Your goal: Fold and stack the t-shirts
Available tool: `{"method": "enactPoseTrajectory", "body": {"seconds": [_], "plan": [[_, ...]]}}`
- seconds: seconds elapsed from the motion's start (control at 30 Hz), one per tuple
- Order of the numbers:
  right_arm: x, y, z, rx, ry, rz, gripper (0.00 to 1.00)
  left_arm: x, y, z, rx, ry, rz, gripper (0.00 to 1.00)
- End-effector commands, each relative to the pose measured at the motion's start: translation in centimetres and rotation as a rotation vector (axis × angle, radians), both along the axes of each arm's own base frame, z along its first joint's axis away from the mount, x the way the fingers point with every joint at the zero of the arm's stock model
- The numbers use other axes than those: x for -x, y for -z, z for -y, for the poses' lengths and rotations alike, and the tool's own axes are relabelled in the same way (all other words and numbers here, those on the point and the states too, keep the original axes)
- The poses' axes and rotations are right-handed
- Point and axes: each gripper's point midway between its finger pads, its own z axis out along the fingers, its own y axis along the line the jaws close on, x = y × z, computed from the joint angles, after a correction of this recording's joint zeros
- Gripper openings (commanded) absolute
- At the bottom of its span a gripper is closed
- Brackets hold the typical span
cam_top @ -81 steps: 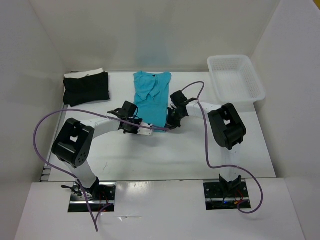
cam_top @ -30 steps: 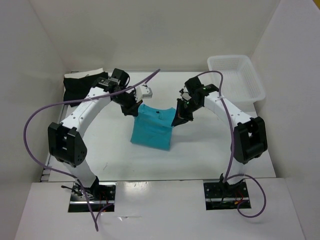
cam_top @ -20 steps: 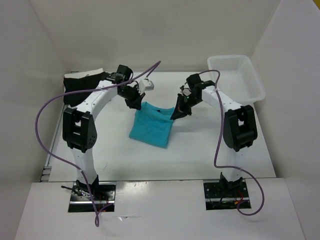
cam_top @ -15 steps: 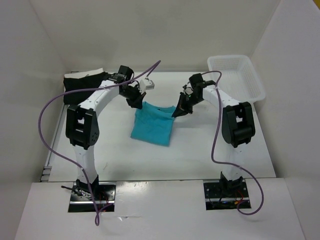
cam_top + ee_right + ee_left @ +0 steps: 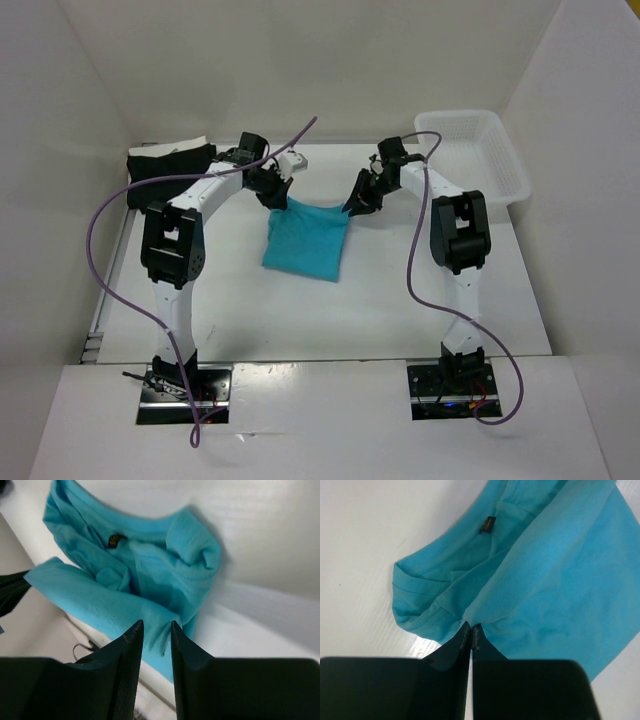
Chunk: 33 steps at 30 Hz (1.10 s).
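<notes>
The turquoise t-shirt [image 5: 305,240] lies folded in the middle of the table, its collar and label showing in the left wrist view [image 5: 560,580] and the right wrist view [image 5: 150,565]. My left gripper [image 5: 284,203] is shut on the shirt's far left corner [image 5: 471,626]. My right gripper [image 5: 350,209] is at the far right corner, jaws apart, with the cloth edge just beyond its tips [image 5: 157,625]. The black t-shirt [image 5: 160,175] lies folded at the far left, with a strip of the cream-white t-shirt [image 5: 185,145] showing behind it.
A white lattice basket [image 5: 517,170] stands at the far right corner. White walls close in the table on the left, back and right. Purple cables loop from both arms over the table.
Both grippers carried the turquoise shirt's edge toward the far side and higher, doubling the shirt over. The right gripper's jaws have parted; the left stays shut on the cloth.
</notes>
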Motion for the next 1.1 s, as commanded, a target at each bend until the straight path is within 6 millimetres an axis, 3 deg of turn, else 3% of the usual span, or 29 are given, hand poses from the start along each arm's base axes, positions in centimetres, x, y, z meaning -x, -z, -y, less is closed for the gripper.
{"method": "enactPoseTrajectory", "body": {"seconds": [0.0,0.07,0.13,0.23,0.33,0.37,0.43,0.5,0.53,0.6,0.67,0.73,0.77,0.8,0.83,0.93,1.03,1.07], "plan": [[-4.5,-2.3,1.3,0.039,0.045,0.171,0.34,-1.6,0.4,-0.2,0.015,-0.061,0.029,0.06],[-5.3,-3.0,2.2,0.094,0.070,0.217,0.34,-2.5,1.0,-1.1,-0.027,-0.135,0.037,0.10],[-5.0,-4.1,2.9,0.125,0.085,0.253,0.34,-2.9,1.6,-1.7,-0.054,-0.182,0.034,0.18],[-4.2,-6.3,3.8,0.184,0.115,0.327,0.34,-4.4,0.5,-2.9,-0.075,-0.271,0.066,0.18],[-2.7,-7.4,2.3,0.195,0.090,0.368,0.23,-5.0,0.0,-3.1,-0.071,-0.318,0.073,0.22],[-2.2,-7.1,1.7,0.199,0.066,0.366,0.11,-4.7,0.1,-3.1,-0.071,-0.325,0.059,0.25],[-1.0,-7.1,-0.9,0.189,0.010,0.372,0.00,-5.1,-0.8,-3.1,-0.063,-0.343,0.073,0.29],[0.3,-4.7,-2.9,0.203,-0.053,0.329,0.00,-5.0,-2.0,-3.2,-0.054,-0.359,0.078,0.30],[0.4,-3.4,-3.2,0.220,-0.061,0.306,0.00,-5.0,-3.7,-2.7,-0.022,-0.345,0.103,0.32],[0.5,-2.4,-3.8,0.221,-0.064,0.282,0.00,-3.4,-5.3,-0.6,0.075,-0.229,0.075,0.34],[0.2,-0.7,-4.0,0.225,-0.047,0.237,0.00,-2.0,-5.6,0.5,0.126,-0.165,0.025,0.40],[-1.0,-0.4,-3.7,0.238,-0.030,0.239,0.00,-0.7,-4.9,1.9,0.151,-0.120,-0.016,0.42],[-1.1,1.0,-3.5,0.260,-0.029,0.210,0.00,-0.7,-4.4,1.9,0.151,-0.120,-0.018,0.42],[-1.9,0.7,-3.2,0.259,-0.017,0.217,0.00,-0.3,-1.8,1.5,0.120,-0.134,-0.066,0.43],[-2.3,0.9,-3.2,0.265,-0.012,0.222,0.00,-0.6,-1.1,1.4,0.113,-0.149,-0.072,0.43],[-3.4,0.8,-2.9,0.278,-0.005,0.231,0.00,-1.9,2.7,-0.2,0.008,-0.232,-0.084,0.43],[-4.3,0.2,-3.0,0.282,-0.004,0.256,0.00,-3.9,4.8,-3.9,-0.127,-0.375,-0.061,0.43],[-4.4,-0.2,-3.0,0.281,-0.004,0.259,0.00,-4.4,4.4,-4.2,-0.134,-0.401,-0.049,0.43]]}}
